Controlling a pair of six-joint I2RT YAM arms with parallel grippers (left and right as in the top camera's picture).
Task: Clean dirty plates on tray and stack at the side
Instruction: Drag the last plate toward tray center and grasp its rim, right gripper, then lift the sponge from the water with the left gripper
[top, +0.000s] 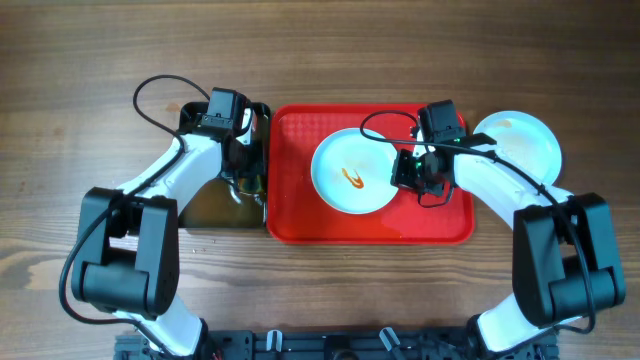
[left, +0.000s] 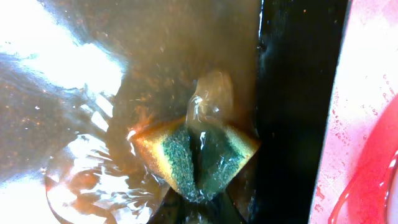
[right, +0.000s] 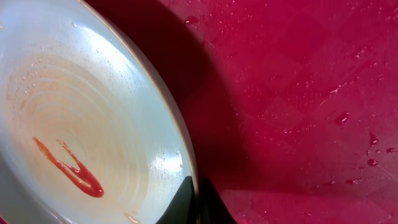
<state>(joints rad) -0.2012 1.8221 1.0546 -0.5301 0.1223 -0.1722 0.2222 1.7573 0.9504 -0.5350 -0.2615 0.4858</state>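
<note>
Right gripper (right: 194, 190) is clamped on the right-hand rim of the sauce-smeared plate (right: 81, 112), which sits on the red tray (right: 298, 93). Left gripper (top: 242, 175) squeezes a green sponge (left: 199, 155) in the black tray (left: 292, 93).

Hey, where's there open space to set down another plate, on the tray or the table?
Bare table in front of the red tray and beyond it. On the tray, only strips around the smeared plate. Crowded: black tray at left; right tool on the plate's rim; second plate at right.
</note>
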